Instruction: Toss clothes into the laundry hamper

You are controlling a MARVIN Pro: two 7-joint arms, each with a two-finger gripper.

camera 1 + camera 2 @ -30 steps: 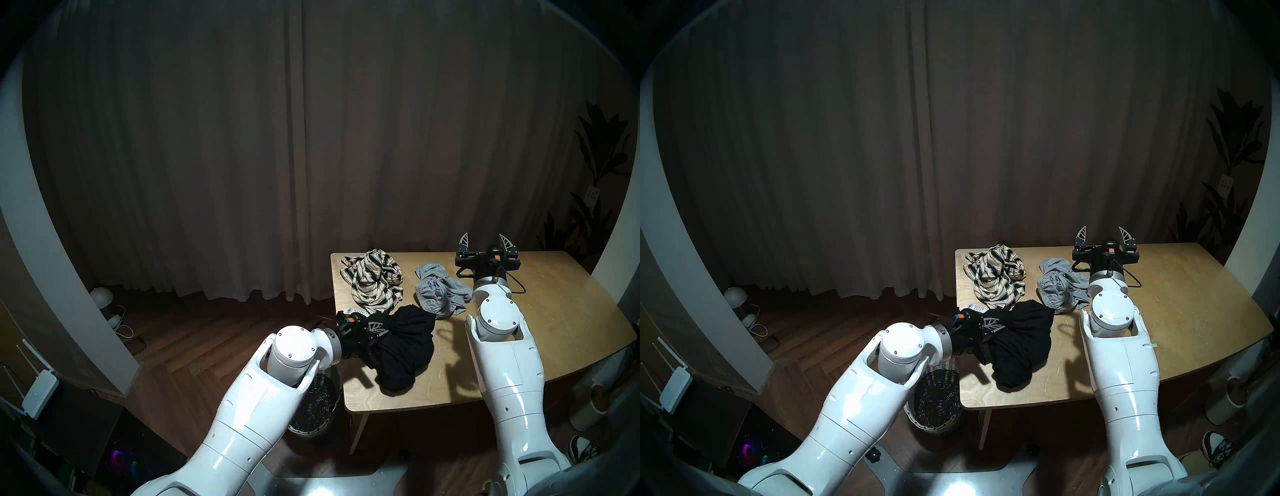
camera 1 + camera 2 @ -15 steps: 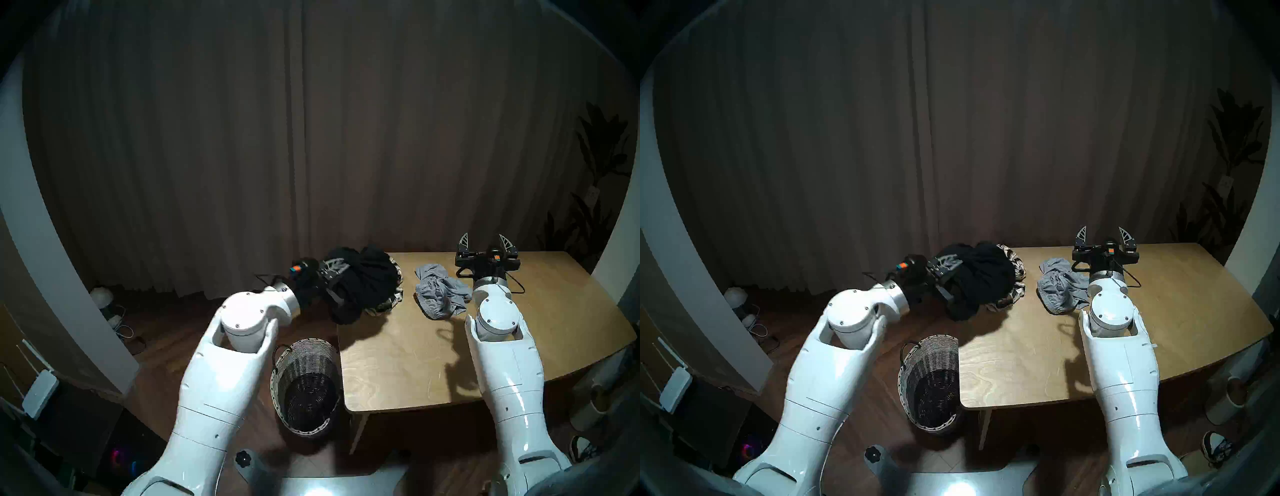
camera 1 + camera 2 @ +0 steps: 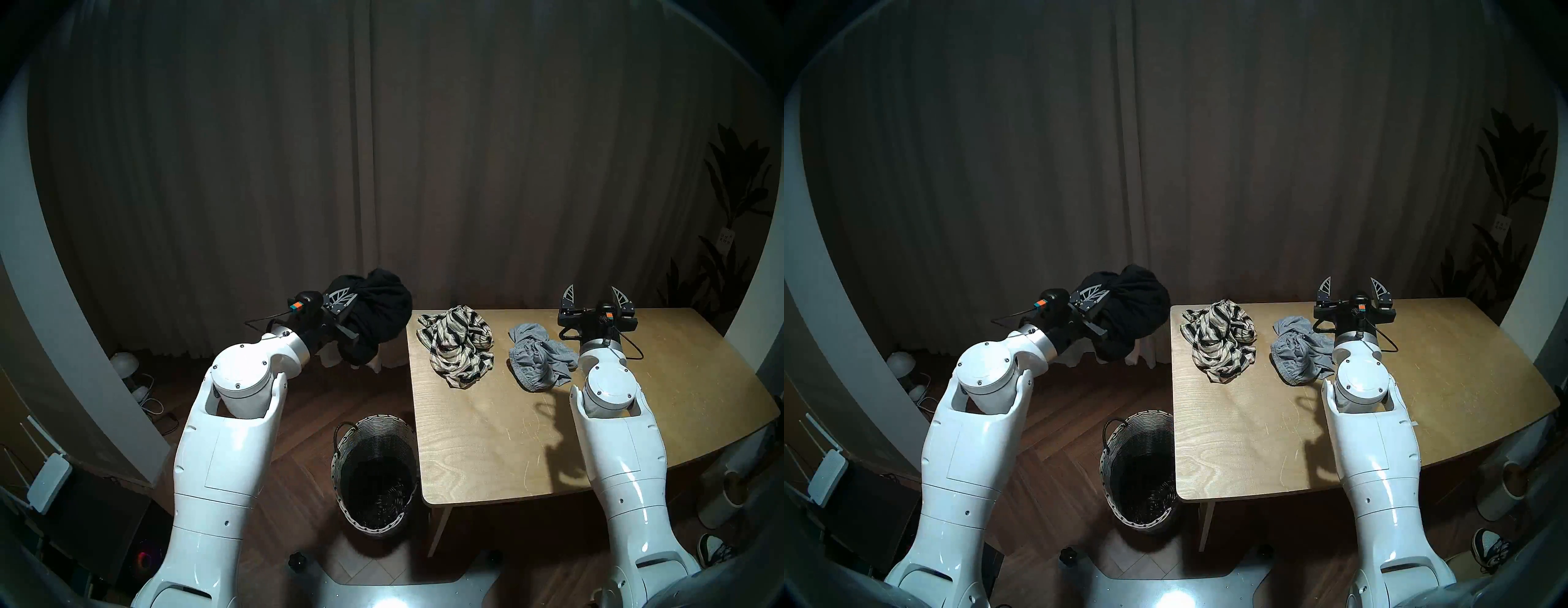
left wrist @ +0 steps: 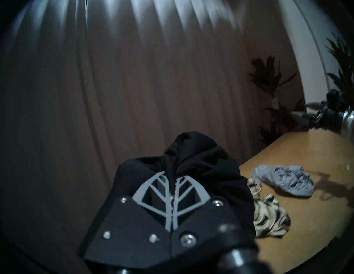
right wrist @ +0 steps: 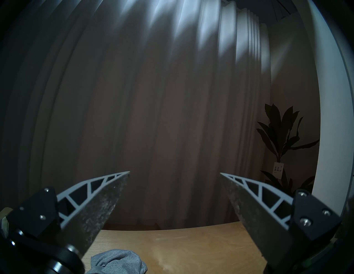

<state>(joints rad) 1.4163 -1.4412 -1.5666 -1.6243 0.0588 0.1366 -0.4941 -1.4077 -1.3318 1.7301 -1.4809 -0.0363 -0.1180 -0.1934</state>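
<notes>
The black garment (image 3: 373,314), bunched left of centre in the head view and pinched in the closed left hand (image 3: 339,303), should come back over the hamper (image 3: 375,471) at bottom centre before letting go, while the right hand (image 3: 596,299) hangs wide over the table (image 3: 488,446).

Ahead of me a long pleated curtain (image 3: 382,170) hangs from ceiling to floor, pale but dim, with light catching only its upper folds; below it lies a dark wooden floor (image 3: 263,429) laid in a herringbone pattern; to my right stands a light wooden table (image 3: 500,450) with rounded corners and a slanted leg; beyond its far corner rises a tall leafy plant (image 3: 734,204) against the wall — a small white tag hangs on it; on my left a white pillar (image 3: 51,297) curves past, a white router (image 3: 49,479) near its foot; the room is dim overall.
</notes>
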